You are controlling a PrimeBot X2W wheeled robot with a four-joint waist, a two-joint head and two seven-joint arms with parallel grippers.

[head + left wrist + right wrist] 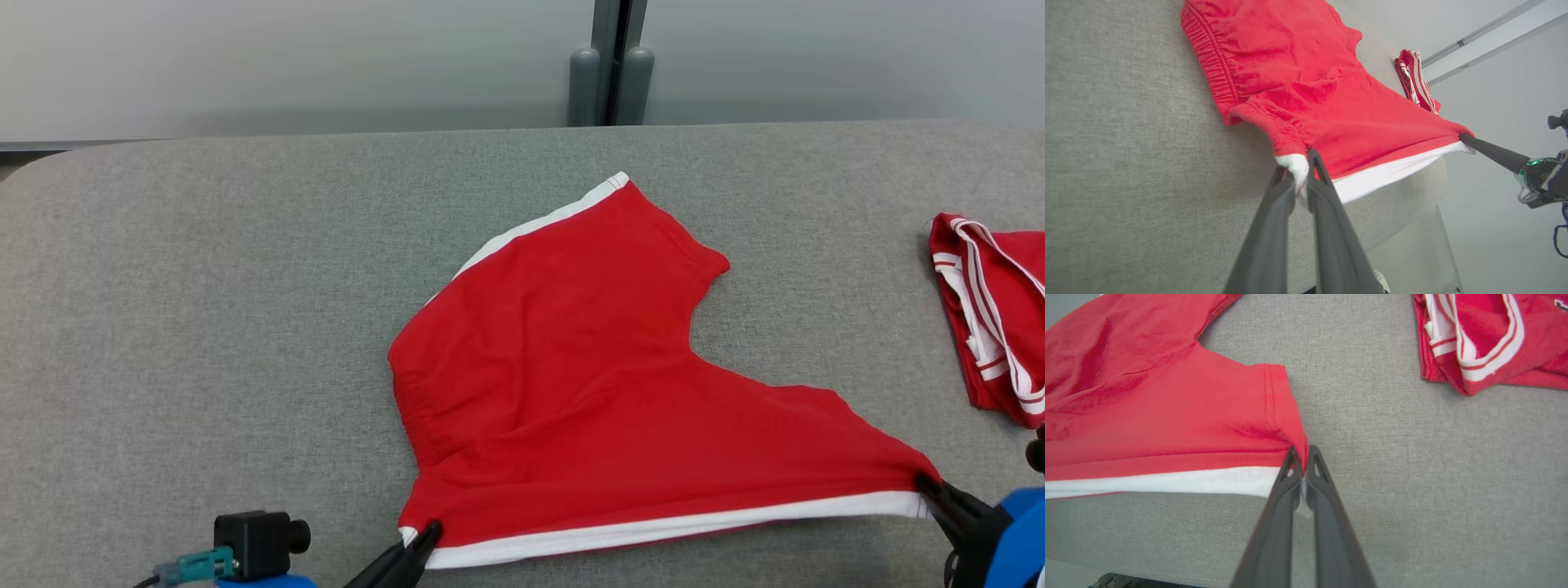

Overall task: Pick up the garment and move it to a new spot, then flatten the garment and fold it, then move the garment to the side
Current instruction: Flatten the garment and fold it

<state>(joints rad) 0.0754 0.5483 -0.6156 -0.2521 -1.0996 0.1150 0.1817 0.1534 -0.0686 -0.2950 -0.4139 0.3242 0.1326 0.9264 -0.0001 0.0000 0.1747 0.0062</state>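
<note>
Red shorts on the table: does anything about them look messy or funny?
A little. The red shorts lie crooked: one leg points off toward the far side, and the waistband is puckered. The left gripper and right gripper pinch the near white-striped edge taut.

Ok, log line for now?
left gripper: shut on shorts corner | right gripper: shut on opposite corner | shorts: edge taut, rest on table
</note>
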